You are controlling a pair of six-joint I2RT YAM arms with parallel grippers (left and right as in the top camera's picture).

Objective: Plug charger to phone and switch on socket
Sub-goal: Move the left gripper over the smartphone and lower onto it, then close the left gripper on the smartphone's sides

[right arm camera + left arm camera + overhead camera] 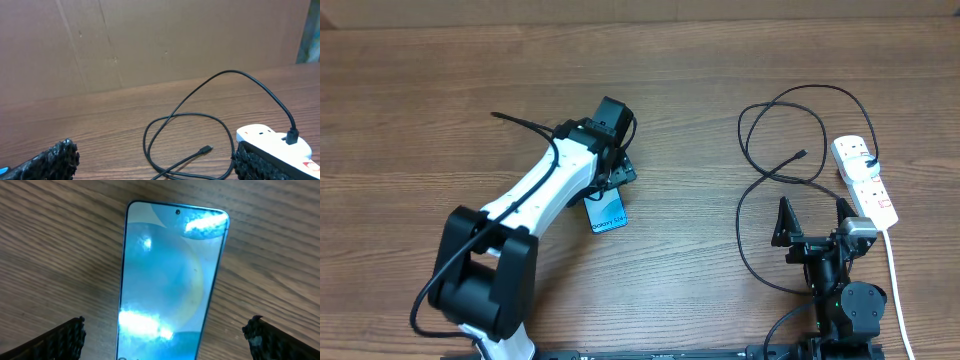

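Phone (pixel 609 213) centre-left; charger (pixel 785 166) loops well right; socket (pixel 865 180) just right of charger.

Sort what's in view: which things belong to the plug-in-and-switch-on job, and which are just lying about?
For the job:
- phone
- charger cable, one end already in the power strip
- power strip

Just lying about:
- cardboard wall behind the table; I see nothing else loose

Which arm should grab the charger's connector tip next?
Right. The right gripper, open, faces the connector tip close by. The left gripper is open astride the phone, far from it.
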